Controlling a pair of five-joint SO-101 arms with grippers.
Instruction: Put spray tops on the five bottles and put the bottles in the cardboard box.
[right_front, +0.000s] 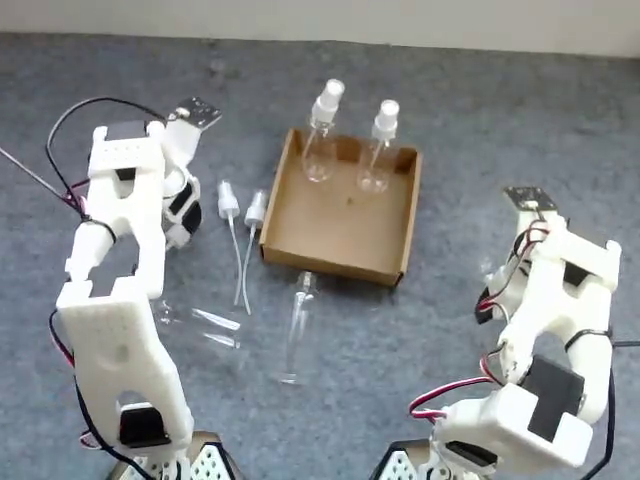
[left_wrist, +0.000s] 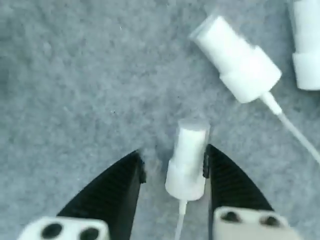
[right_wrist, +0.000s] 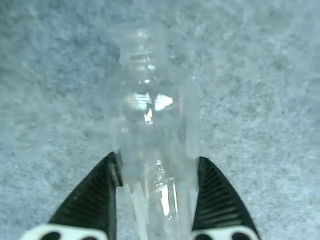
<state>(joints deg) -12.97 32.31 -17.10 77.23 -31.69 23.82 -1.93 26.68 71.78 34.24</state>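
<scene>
1. Your left gripper (left_wrist: 173, 152) is standing open around a spray top (left_wrist: 187, 160): one jaw is touching it, the other is sitting just apart.
2. That top is lying lengthwise between the jaws, its tube trailing back toward the wrist.
3. Your right gripper (right_wrist: 157, 161) is clamping a clear bottle (right_wrist: 150, 110), neck pointing away from it.
4. A loose top (left_wrist: 240, 60) is lying near the left jaws. The cardboard box (right_front: 340, 262) is sitting between the two arms, with an uncapped bottle (right_front: 297, 320) lying by its near wall.
</scene>
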